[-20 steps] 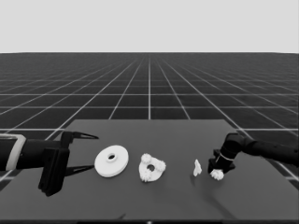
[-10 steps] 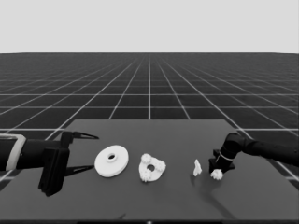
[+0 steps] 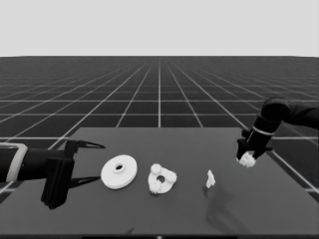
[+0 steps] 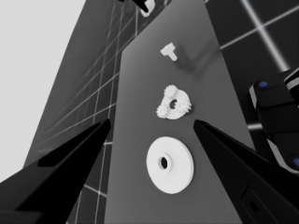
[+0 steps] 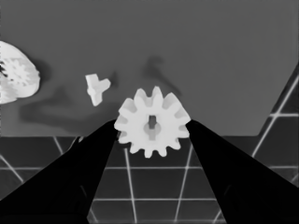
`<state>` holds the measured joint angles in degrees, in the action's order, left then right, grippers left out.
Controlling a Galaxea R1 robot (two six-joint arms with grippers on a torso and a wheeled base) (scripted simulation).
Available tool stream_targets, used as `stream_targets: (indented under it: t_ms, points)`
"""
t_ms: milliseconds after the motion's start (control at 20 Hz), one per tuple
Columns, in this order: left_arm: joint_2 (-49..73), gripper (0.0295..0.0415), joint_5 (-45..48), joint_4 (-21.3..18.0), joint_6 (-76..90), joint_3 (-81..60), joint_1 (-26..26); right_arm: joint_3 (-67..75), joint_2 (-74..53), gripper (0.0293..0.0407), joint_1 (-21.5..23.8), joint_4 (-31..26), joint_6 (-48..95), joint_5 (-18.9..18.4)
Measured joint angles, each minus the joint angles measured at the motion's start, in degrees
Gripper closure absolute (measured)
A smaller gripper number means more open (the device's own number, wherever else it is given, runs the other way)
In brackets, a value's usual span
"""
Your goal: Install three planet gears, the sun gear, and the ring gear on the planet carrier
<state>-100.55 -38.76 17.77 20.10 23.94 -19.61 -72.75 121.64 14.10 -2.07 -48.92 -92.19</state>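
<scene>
My right gripper (image 3: 247, 158) hangs above the table's right end, shut on a small white toothed gear (image 5: 152, 122) that sits flat between its fingers. The smaller round part (image 3: 162, 179) lies mid-table with three small gears on it around its open centre hole. The larger round part (image 3: 119, 171) lies flat to its left, its hub and hole facing up. My left gripper (image 3: 101, 162) waits open at the table's left end, beside the larger round part (image 4: 169, 164) and not touching it.
A thin white piece (image 3: 210, 179) stands on the table between the smaller round part and the right gripper, also seen in the right wrist view (image 5: 96, 88). In that view the table's near edge runs behind the held gear.
The right gripper has risen and shifted right, away from the table surface, carrying the gear. The left arm and the parts on the table have not moved.
</scene>
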Motion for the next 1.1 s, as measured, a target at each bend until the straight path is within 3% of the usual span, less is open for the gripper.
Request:
stream_targets:
  t_ms: [50, 100, 150, 200, 300, 550, 650, 750, 1100]
  points:
    - [0.0, 0.0326, 0.0, 0.0, 0.0, 0.0, 0.0, -0.06, 0.03, 0.039, 0.08, -0.07, 0.02, -0.06]
    - [0.0, 0.0326, 0.0, 0.0, 0.0, 0.0, 0.0, 6.45, 7.97, 0.039, 0.04, -0.85, -22.59, 0.87]
    - [0.0, 0.0326, 0.0, 0.0, 0.0, 0.0, 0.0, 4.82, 24.89, 0.039, 0.0, -1.03, -34.02, 1.67]
    - [0.0, 0.0326, 0.0, 0.0, 0.0, 0.0, 0.0, -2.52, 36.52, 0.039, -0.06, -0.98, -35.88, 1.86]
    - [0.0, 0.0326, 0.0, 0.0, 0.0, 0.0, 0.0, -14.07, 47.17, 0.039, -0.14, -0.85, -33.29, 1.76]
    - [0.0, 0.0326, 0.0, 0.0, 0.0, 0.0, 0.0, -21.68, 52.23, 0.039, -0.24, -0.73, -30.48, 1.6]
    - [0.0, 0.0326, 0.0, 0.0, 0.0, 0.0, 0.0, -22.51, 52.5, 0.039, -12.55, 11.78, -30.07, 3.97]
    - [0.0, 0.0326, 0.0, 0.0, 0.0, 0.0, 0.0, -25.65, 53.34, 0.039, -17.33, 15.87, -28.09, 5.25]
    - [0.0, 0.0326, 0.0, 0.0, 0.0, 0.0, 0.0, -27.85, 53.91, 0.039, -19.65, 17.77, -27.05, 6.18]
